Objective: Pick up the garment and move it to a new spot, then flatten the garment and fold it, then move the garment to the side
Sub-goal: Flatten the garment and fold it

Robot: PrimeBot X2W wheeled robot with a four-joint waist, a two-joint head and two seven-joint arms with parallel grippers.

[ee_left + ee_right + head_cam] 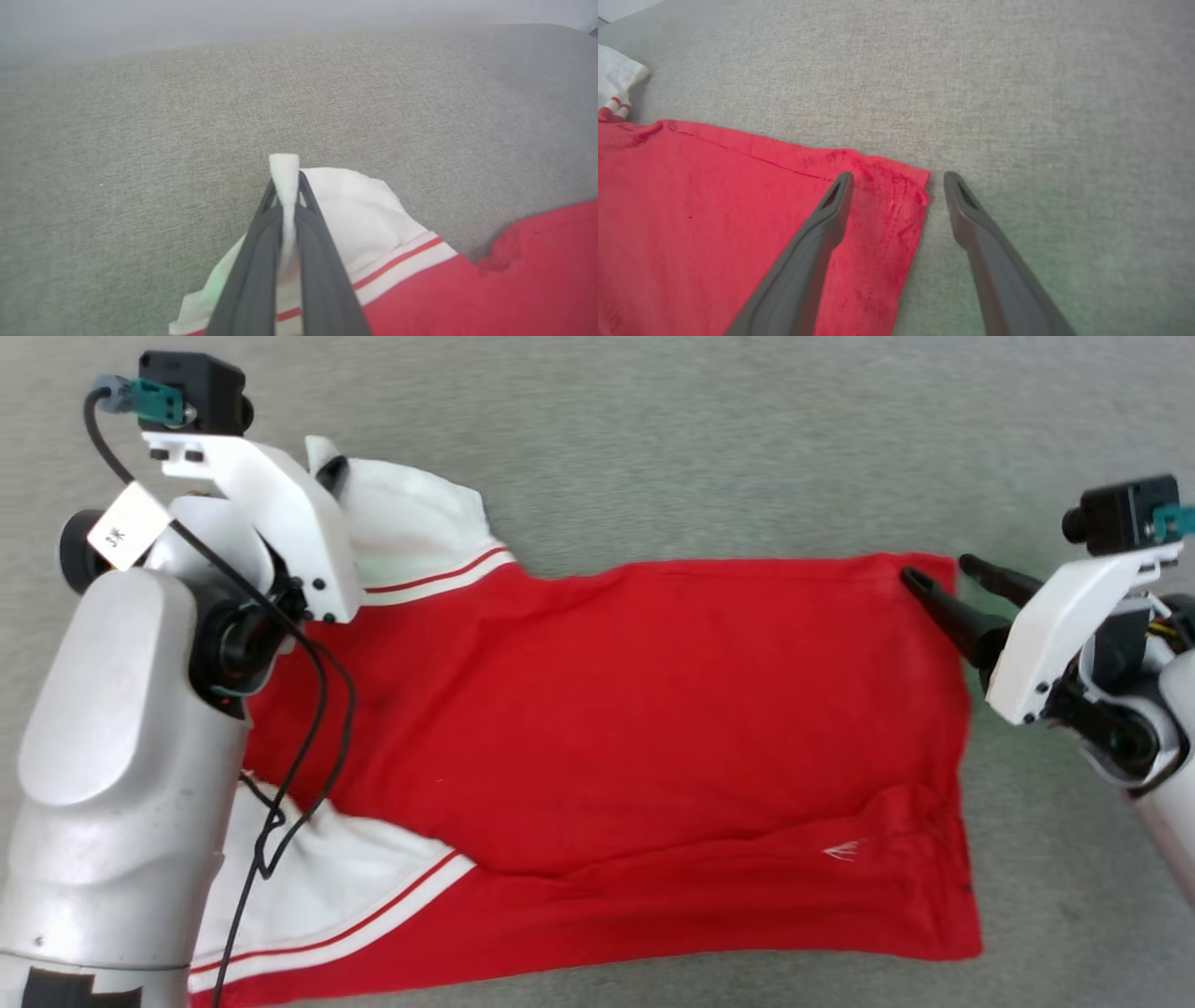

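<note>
Head view: red jersey-style shirt with white short sleeves point(635, 709) lies spread on the grey woven surface point(700, 448), sleeves left, hem right. Left wrist view: left gripper point(285, 184) is pinched tight on the white sleeve edge point(284, 163), I'd guess to lift that end. Right wrist view: right gripper point(896, 179) gapes wide, straddling the hem corner point(913, 186), looks lined up to grab it too

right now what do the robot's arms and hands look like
Silver-grey rounded arms, white wrist brackets, small black cameras with teal plugs. A black cable and white tag hang on the left arm. The left hand and right hand have long dark grey fingers.
</note>
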